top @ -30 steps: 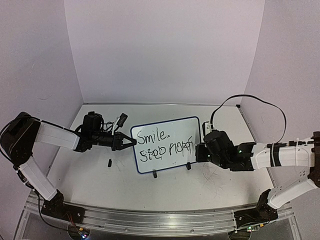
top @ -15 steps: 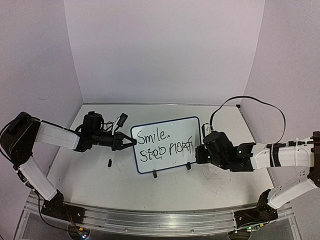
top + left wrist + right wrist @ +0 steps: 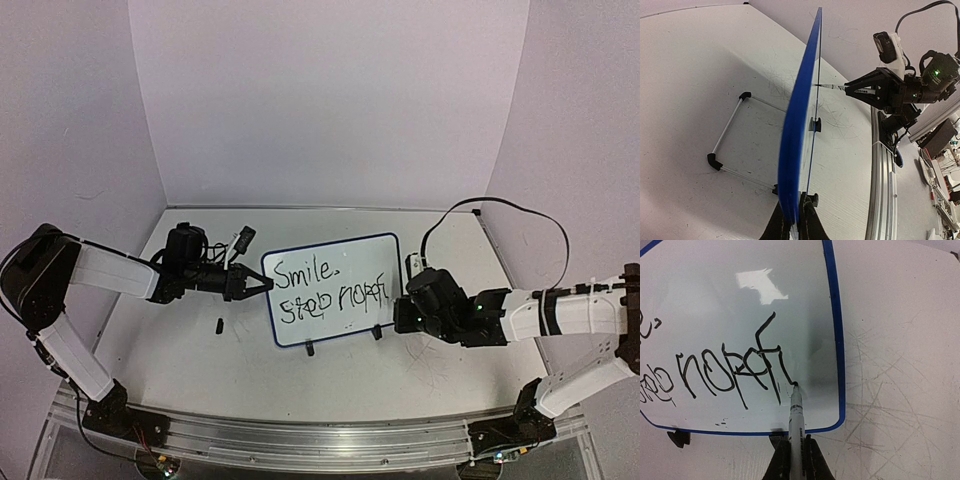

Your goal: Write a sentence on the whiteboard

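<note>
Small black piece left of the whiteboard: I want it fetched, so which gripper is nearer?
Left. The left gripper, clamped on the left edge of the whiteboard, is just up and right of the black piece. The right gripper, holding the marker, is at the board's right end.

Start of the sentence (image 3: 735, 372) off-frame left in the right wrist view

left tool (image 3: 263, 286) clamped, right tool (image 3: 398, 303) clamped, facing each other
</note>
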`<state>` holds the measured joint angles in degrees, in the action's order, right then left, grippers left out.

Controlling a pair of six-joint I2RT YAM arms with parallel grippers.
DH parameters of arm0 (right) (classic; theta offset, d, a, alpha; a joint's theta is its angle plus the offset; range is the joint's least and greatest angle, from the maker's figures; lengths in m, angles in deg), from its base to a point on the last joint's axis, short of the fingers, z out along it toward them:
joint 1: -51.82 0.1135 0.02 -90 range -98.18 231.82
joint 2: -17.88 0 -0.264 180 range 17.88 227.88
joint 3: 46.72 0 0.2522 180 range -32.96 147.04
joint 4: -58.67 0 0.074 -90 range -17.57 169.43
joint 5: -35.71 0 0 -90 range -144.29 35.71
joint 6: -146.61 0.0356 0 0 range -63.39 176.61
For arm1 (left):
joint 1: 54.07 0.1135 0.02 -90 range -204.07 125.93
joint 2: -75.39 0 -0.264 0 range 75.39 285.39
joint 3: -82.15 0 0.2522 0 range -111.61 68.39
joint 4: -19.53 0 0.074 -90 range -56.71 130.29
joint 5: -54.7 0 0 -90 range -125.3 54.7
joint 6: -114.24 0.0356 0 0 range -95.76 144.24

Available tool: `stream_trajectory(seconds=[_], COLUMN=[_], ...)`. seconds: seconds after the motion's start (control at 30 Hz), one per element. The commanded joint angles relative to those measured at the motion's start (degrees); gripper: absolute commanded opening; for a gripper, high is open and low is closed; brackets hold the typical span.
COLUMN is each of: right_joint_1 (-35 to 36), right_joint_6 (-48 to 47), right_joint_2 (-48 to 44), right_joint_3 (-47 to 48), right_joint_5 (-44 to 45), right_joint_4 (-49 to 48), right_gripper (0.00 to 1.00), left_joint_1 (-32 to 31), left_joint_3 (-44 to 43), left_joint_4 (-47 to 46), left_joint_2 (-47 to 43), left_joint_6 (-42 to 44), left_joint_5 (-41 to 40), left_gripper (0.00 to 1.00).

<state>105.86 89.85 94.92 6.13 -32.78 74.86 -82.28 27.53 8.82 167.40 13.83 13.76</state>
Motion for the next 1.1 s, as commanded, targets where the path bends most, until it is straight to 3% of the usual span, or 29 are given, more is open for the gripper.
stream_trajectory(seconds=[0.0,1.07], right_joint_1=[-0.29,-1.53], right_joint_6=[-0.62,-3.38], right_joint_2=[0.18,-0.14], right_joint_3=[2.44,4.97], right_joint_5=[4.31,5.36], right_joint_4=[-0.54,-1.87], right_gripper=[0.0,0.0], left_joint_1=[0.02,0.01], left_joint_3=[-0.46,-0.44], left_joint_4=[4.08,4.16], left_joint_2=[1.59,1.73], left_joint_6=[3.32,3.65], left_joint_5=[-7.15,-7.04], left_gripper=[0.0,0.0])
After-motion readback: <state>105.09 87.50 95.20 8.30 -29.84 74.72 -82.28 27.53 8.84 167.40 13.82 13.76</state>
